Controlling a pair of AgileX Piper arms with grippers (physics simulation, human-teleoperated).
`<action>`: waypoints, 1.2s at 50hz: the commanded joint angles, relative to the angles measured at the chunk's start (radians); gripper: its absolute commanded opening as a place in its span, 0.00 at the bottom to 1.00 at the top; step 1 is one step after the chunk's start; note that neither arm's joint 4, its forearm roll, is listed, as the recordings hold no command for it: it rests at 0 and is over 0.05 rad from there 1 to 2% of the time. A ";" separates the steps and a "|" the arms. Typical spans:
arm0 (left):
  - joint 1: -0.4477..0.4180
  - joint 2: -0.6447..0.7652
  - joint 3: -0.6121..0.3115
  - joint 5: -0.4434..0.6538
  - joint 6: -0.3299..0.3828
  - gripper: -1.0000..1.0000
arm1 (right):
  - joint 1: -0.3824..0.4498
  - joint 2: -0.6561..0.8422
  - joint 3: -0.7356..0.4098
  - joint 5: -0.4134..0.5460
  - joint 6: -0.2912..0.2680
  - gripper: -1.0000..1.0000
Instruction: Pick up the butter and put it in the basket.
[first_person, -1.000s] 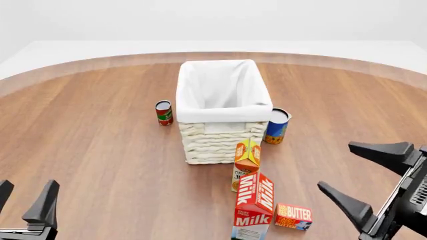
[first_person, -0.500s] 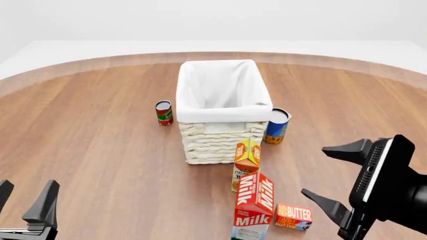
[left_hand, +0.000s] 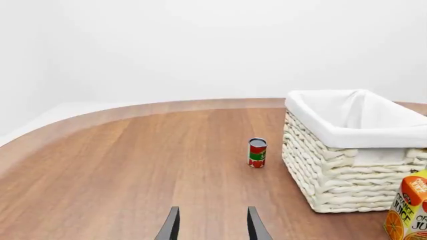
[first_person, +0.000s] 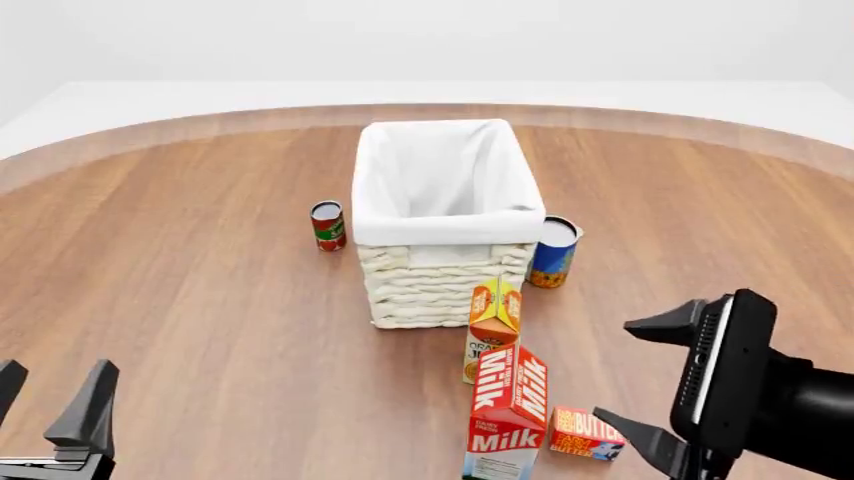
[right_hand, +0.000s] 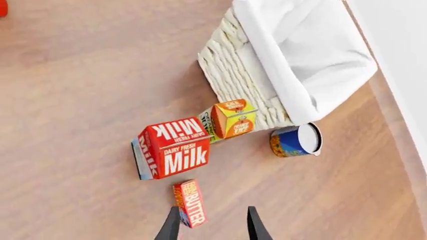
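The flat butter (first_person: 586, 433) box is lying on the wood table (first_person: 200, 300), at four o'clock from the woven, cloth-lined basket (first_person: 441, 270), beside the milk (first_person: 509, 415). The front and right wrist views are showing its lettered top. Right gripper (first_person: 647, 385) is hovering wide open; left gripper (first_person: 51, 400) is sitting open, empty.

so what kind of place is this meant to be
Probably a simulated tabletop test scene, not a real room: a bare round wooden table against blank white surroundings, with groceries set around a lined wicker basket, such as a milk carton, butter and cans.
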 joint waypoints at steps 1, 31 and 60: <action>0.000 0.000 0.000 0.000 0.000 1.00 | 0.031 0.012 0.024 0.001 0.018 1.00; 0.000 0.000 0.000 0.000 0.000 1.00 | -0.048 0.145 0.136 -0.176 0.038 1.00; 0.000 0.000 0.000 0.000 0.000 1.00 | -0.164 0.157 0.164 -0.147 -0.030 1.00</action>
